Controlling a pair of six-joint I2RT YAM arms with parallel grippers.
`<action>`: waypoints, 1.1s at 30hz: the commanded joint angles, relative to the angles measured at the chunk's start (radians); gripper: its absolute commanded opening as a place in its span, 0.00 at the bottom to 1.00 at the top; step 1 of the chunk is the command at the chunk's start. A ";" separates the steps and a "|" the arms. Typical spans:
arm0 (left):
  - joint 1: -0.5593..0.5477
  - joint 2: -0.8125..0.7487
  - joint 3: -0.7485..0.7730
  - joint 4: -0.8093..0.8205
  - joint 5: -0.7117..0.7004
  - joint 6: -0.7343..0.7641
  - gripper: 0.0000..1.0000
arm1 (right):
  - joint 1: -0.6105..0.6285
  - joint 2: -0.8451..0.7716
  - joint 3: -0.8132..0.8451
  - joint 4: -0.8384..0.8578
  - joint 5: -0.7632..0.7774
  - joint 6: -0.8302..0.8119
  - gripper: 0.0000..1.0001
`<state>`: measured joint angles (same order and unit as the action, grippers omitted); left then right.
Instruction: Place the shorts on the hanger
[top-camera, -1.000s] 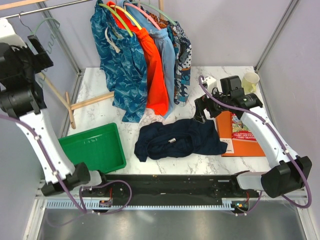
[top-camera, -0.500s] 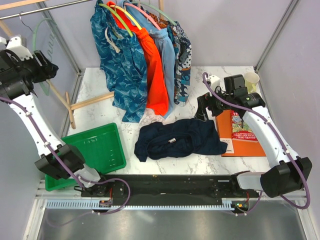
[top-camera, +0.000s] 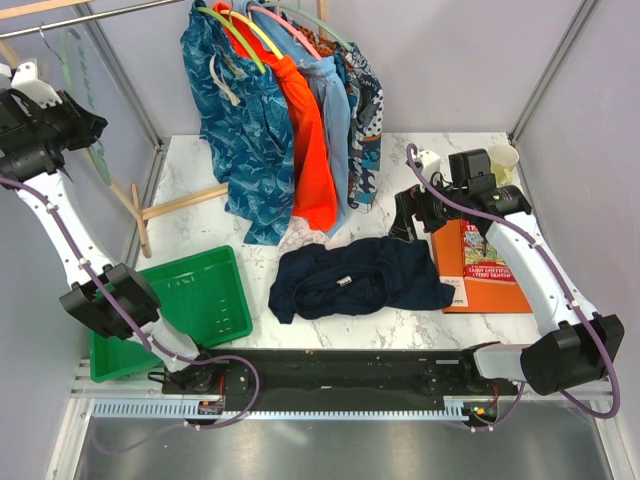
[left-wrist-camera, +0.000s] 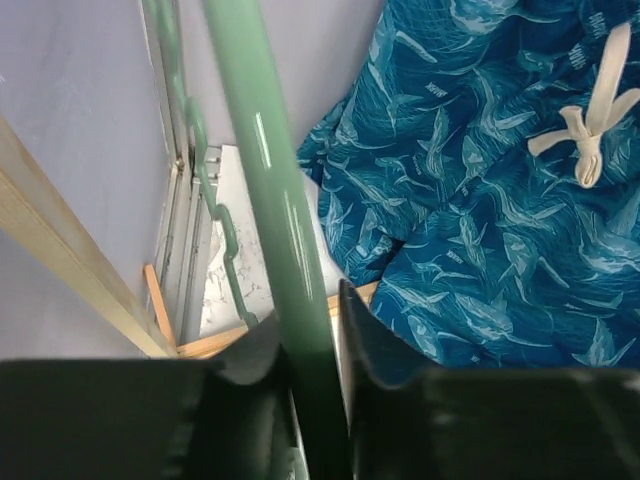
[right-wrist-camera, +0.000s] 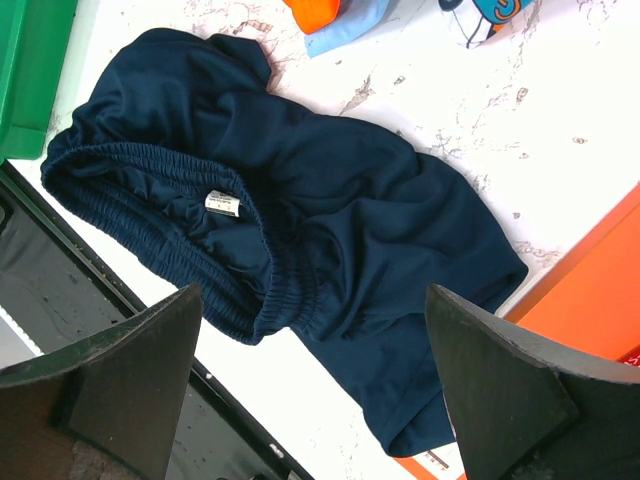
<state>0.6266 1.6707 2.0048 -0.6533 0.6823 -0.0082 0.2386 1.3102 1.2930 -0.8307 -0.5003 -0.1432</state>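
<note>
Since a second ago my left arm has moved lower beyond the table's (top-camera: 440, 145) left edge. Its left gripper (left-wrist-camera: 310, 345) has narrowed onto the hanger (left-wrist-camera: 265, 190), pinching its bar. The right gripper (right-wrist-camera: 310, 300) hangs wide open above the shorts (top-camera: 360, 280), which lie crumpled near the table's near edge with bare marble around them.

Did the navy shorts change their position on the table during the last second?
No. The navy shorts lie in the same spot, right edge still at the orange book, equally far from the green tray.
</note>
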 joint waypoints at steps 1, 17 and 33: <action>-0.001 0.015 0.031 0.084 -0.007 -0.062 0.08 | -0.004 -0.029 0.011 0.019 -0.023 0.007 0.98; -0.004 -0.175 -0.282 0.493 0.016 -0.139 0.02 | -0.005 -0.029 -0.011 0.033 -0.032 0.005 0.98; -0.004 -0.298 -0.412 0.433 0.045 -0.107 0.02 | -0.004 -0.040 -0.001 0.033 -0.034 0.007 0.98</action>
<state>0.6220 1.4593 1.6302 -0.2329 0.6922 -0.1253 0.2379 1.3003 1.2827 -0.8234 -0.5144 -0.1425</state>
